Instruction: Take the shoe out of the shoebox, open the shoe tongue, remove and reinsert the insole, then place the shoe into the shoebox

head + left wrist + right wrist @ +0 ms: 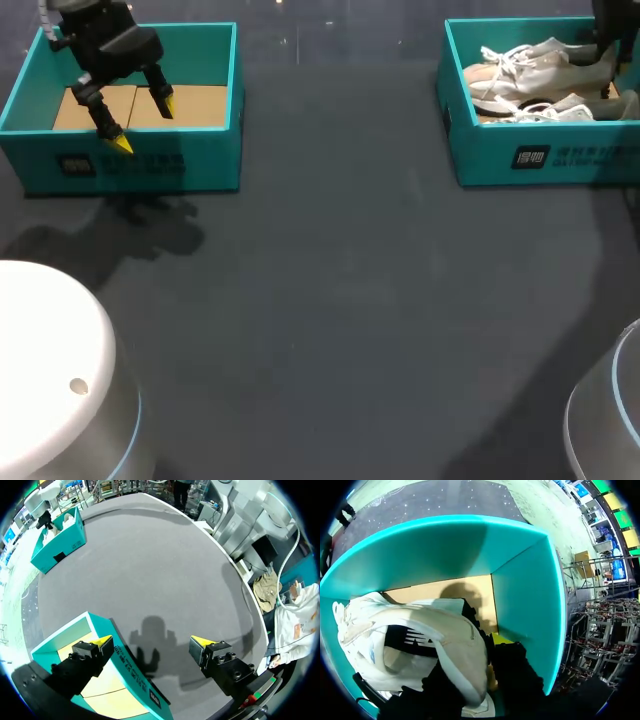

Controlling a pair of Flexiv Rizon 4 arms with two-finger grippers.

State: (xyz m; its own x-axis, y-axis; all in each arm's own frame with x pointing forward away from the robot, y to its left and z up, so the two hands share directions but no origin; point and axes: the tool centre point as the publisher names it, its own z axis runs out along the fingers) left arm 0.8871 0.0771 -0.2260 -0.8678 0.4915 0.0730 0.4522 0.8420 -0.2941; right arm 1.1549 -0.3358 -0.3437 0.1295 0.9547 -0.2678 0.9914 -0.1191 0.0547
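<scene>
Dark grey table (340, 300) fills the head view, with a teal shoebox at each far corner. At the left, the left shoebox (130, 165) holds nothing but its bare cardboard floor. The left gripper (143, 124) hangs above this box near its front wall, spread wide and holding nothing. In the left wrist view the same gripper (152, 642) has its yellow-tipped fingers (102, 642) well apart. One finger is over the edge of the left shoebox (125, 665) and the other is over bare table, where the gripper's shadow falls just ahead of it. Across the middle the table carries only shadows. At the right, the right shoebox (540, 155) holds a pale white shoe (530, 65) lying on its side with its laces loose. A second shoe (560, 108) lies just in front of it, toward the near wall. The right arm (612, 20) comes down into this box at the shoes' heel end. In the right wrist view the shoe (440, 630) fills the space in front of the right gripper (495, 642). Its heel collar is right against the gripper, and the teal wall (525, 595) stands close beside it. The shoe covers most of the gripper, so whether it is open or clamped on the heel cannot be told.
</scene>
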